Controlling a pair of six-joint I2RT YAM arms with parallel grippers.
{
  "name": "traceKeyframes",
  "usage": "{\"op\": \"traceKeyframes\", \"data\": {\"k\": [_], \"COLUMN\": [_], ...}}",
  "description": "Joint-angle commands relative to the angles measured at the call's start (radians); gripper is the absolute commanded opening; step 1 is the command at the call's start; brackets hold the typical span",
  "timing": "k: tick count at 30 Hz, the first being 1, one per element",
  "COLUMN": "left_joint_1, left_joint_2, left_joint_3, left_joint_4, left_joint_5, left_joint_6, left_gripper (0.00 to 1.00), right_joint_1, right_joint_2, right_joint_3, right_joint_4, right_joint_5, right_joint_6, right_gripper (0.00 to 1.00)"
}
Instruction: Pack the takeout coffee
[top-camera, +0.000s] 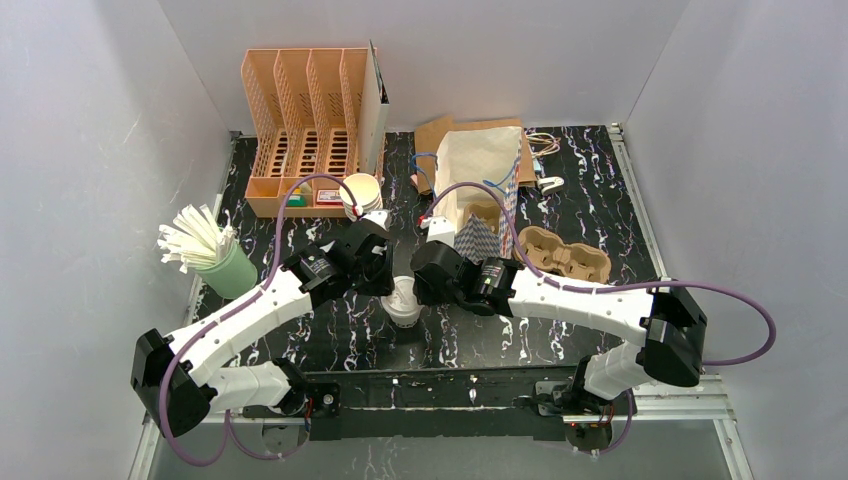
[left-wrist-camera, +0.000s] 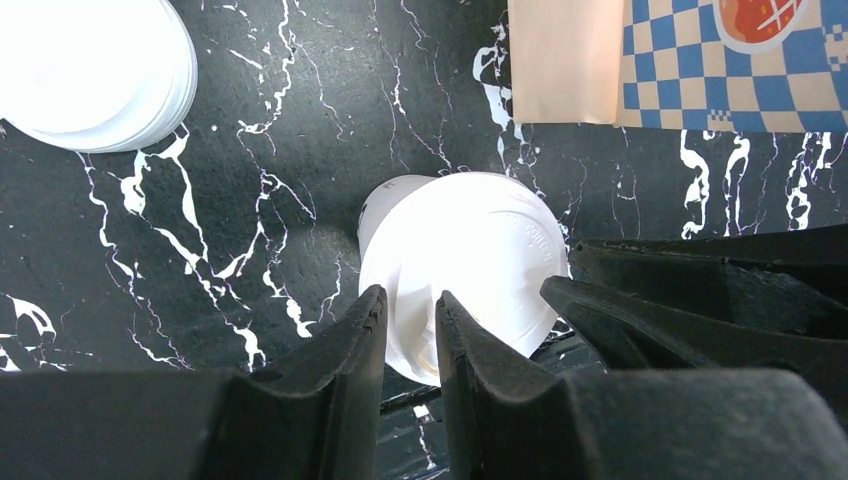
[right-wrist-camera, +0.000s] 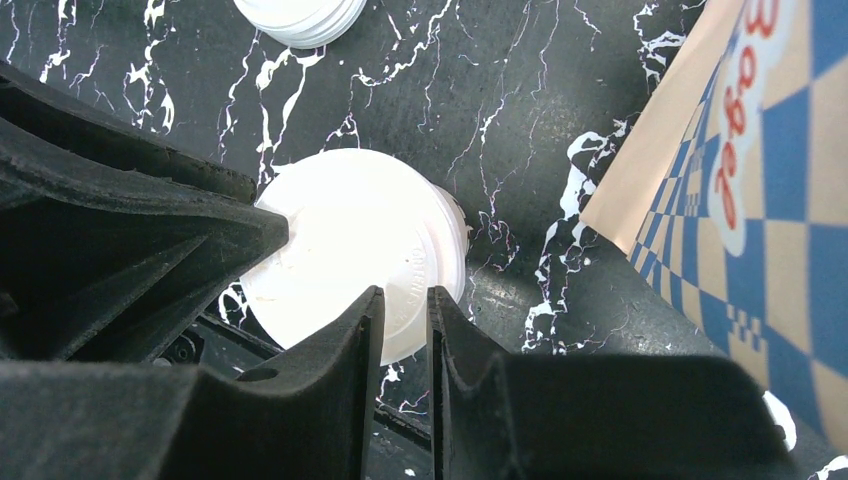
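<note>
One takeout coffee, a white paper cup with a round white lid (top-camera: 403, 300), stands at mid-table between my two arms. Its lid (left-wrist-camera: 470, 260) fills the middle of the left wrist view. There my left gripper (left-wrist-camera: 410, 295) straddles the lid's near rim with its jaws narrowly apart. My right gripper (right-wrist-camera: 405, 292) sits astride the opposite rim of the same lid (right-wrist-camera: 350, 240), jaws nearly together. Each wrist view also shows the other gripper's black fingers (left-wrist-camera: 650, 300) beside the cup. The brown pulp tray (top-camera: 567, 255) lies empty to the right.
A brown paper bag with blue checks (top-camera: 480, 170) stands open just behind the cup. A stack of white lids (top-camera: 360, 192) sits behind the left gripper. A green cup of straws (top-camera: 225, 265) stands far left, and an orange file rack (top-camera: 305, 130) at the back left.
</note>
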Motion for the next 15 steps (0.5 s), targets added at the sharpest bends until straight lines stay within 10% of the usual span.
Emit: {"op": "traceKeyframes", "data": {"k": [1, 15], "left_joint_1": [0.005, 0.004], "left_joint_2": [0.001, -0.001], "left_joint_3": [-0.004, -0.034], "left_joint_4": [0.010, 0.013], "left_joint_5": [0.003, 0.005], "left_joint_6": [0.008, 0.007], "left_gripper": [0.23, 0.20], "right_joint_1": [0.000, -0.008], "right_joint_2": [-0.001, 0.031], "right_joint_3": [0.043, 0.040], "right_joint_4": [-0.017, -0.019], "right_joint_5": [0.020, 0.001], "right_joint_6": [0.003, 0.006], "right_gripper": [0.31, 0.31]}}
